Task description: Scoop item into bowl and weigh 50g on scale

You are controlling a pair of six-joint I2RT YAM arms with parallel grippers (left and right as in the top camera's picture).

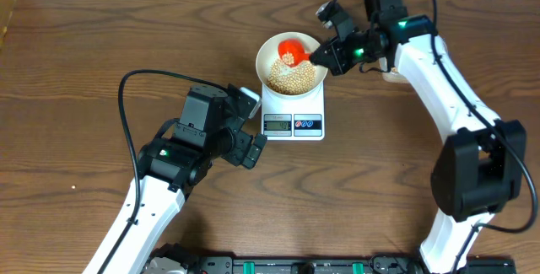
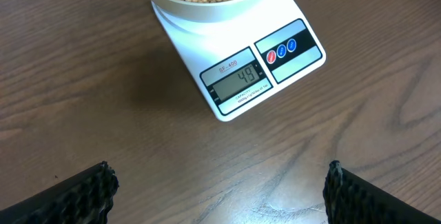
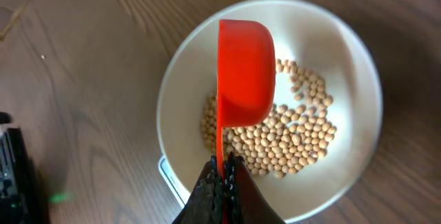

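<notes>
A white bowl point(image 1: 272, 57) stands on the small white scale point(image 1: 293, 123), holding tan beans point(image 1: 292, 77). My right gripper point(image 1: 325, 53) is shut on the handle of a red scoop point(image 1: 291, 51), which hangs over the bowl. In the right wrist view the scoop point(image 3: 244, 72) is turned on its side above the beans point(image 3: 296, 134), with the bowl rim point(image 3: 365, 79) around them and the gripper point(image 3: 224, 163) pinching the handle. My left gripper point(image 1: 253, 147) is open, high over bare wood just left of the scale. In the left wrist view the scale display point(image 2: 239, 81) reads 49, with the bowl point(image 2: 207, 7) at the top.
Both arms stand over a brown wooden table point(image 1: 76, 97). The left gripper's fingertips point(image 2: 103, 182) sit far apart near the frame's bottom corners. Cables run from each arm. A black rail lines the table's front edge point(image 1: 295, 265).
</notes>
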